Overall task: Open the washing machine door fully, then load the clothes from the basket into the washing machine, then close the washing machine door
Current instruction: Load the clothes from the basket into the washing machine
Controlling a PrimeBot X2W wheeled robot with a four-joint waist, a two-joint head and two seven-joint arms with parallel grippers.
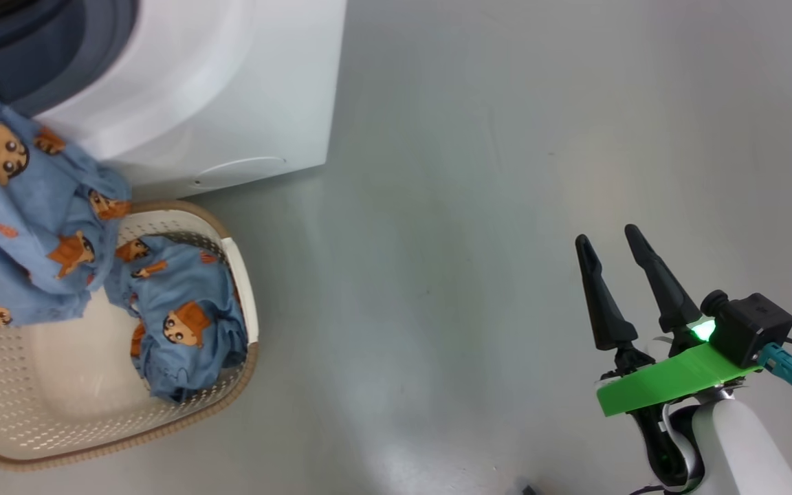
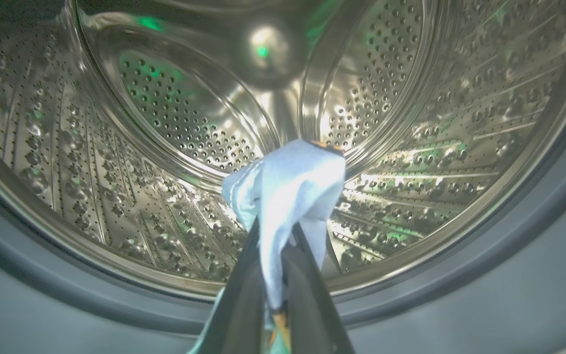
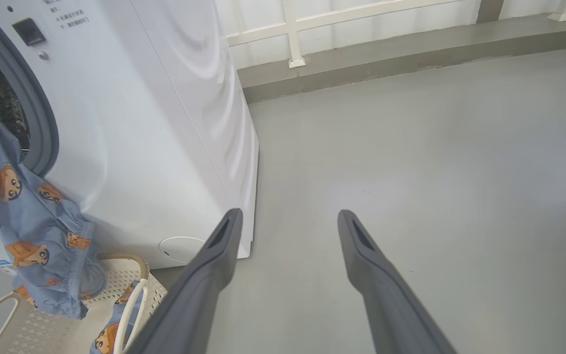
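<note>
My left gripper [image 2: 278,226] is shut on a fold of a light blue garment [image 2: 288,187], at the mouth of the washing machine's steel drum [image 2: 165,98]. That garment [image 1: 18,206] trails from the opening down the white washing machine [image 1: 231,89] front to the basket [image 1: 245,289]. A second piece of the printed clothes [image 1: 183,316] lies in the basket's right end. My right gripper [image 1: 608,235] hangs open over bare floor, well right of the machine, nothing between its fingers. From the right wrist, the hanging garment [image 3: 32,221] and the basket [image 3: 130,295] are at the lower left. The washing machine door is out of view.
Grey floor [image 1: 471,206] stretches wide to the right of the machine and basket. A dark rubber gasket [image 2: 460,295] rings the drum mouth. A low curb with a white railing [image 3: 293,34] runs along the back. The round cover [image 1: 245,168] sits low on the machine front.
</note>
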